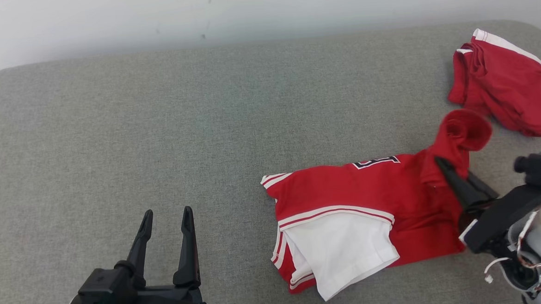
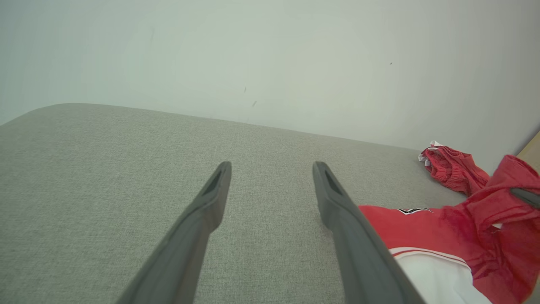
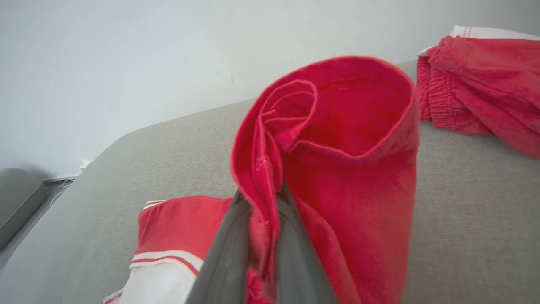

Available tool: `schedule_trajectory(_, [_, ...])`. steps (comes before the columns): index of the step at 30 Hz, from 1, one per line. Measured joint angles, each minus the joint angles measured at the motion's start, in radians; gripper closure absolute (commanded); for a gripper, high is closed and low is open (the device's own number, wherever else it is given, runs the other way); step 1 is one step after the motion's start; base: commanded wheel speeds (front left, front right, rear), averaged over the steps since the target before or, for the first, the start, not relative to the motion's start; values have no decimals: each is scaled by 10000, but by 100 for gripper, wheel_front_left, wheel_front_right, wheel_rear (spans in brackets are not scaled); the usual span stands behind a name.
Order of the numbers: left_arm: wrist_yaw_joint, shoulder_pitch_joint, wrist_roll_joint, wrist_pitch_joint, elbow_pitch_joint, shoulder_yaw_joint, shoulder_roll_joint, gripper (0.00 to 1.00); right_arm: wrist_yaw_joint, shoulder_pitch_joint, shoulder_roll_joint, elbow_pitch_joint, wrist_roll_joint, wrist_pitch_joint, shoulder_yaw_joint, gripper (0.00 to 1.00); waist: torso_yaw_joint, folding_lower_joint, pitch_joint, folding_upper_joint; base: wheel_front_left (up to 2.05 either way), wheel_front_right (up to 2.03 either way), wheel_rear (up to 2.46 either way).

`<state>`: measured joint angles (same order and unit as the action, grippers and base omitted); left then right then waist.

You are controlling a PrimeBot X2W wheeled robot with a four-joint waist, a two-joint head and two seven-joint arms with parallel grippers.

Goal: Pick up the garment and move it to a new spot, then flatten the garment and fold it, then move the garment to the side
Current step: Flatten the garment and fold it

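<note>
My right gripper [image 1: 441,163] pinches a raised red fold of the garment [image 1: 374,188], rumpled on the grey cushion's [image 1: 158,130] right side (white panel up), while my left gripper [image 1: 168,213] hangs spread, empty.

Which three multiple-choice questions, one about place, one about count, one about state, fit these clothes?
1. Where on the grey surface is the small red garment? A. far right corner B. near left C. centre
2. How many garments lie there? A. one B. two C. four
3. The right gripper is: A. open B. shut on the red-and-white garment C. shut, empty
Answers: 1 A, it lies by the rounded far corner; 2 B, two separate garments; 3 B, red cloth sits pinched between its fingers.
</note>
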<state>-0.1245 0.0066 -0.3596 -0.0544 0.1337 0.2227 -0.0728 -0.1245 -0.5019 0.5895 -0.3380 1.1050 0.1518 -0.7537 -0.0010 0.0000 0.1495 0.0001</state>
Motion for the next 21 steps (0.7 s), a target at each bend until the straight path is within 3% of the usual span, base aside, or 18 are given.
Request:
schedule_trajectory(9, [0,-1,-79,-46,-13,59,36,0,0,-151,-257,1034,-623,-631,-945,100,116,0,-13,0,0,0,0])
schedule_trajectory(21, [2,-203,-165,-115,-169,174,92,0,0,-669,-940,1041,-1101,-1870,-2019,100,415,1,46,0,0,0,0])
